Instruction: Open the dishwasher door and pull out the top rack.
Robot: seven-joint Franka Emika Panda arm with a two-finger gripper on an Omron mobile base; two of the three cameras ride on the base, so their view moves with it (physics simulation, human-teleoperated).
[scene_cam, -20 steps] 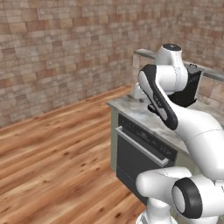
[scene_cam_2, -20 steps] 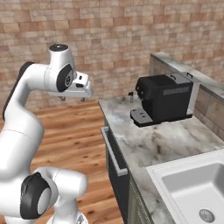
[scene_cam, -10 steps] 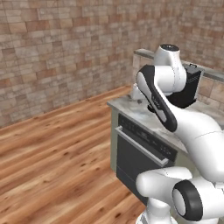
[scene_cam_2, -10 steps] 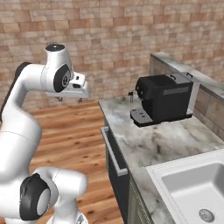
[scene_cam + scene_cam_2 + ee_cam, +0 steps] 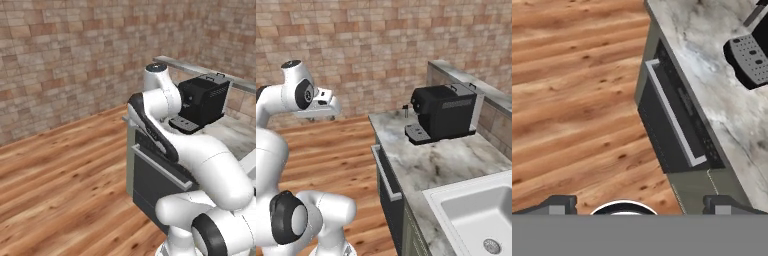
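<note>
With my gripper (image 5: 637, 202) spread wide above the closed dark flat dishwasher door (image 5: 662, 132), I risk missing its long silver bar handle (image 5: 673, 116) if misaligned.

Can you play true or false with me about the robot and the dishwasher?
1. The dishwasher door is shut. True.
2. The gripper is holding the silver handle. False: it hangs open above the floor, away from the handle.
3. A black coffee machine stands on the counter. True.
4. The sink is full of dishes. False: it looks bare.
5. The floor is wood. True.
</note>
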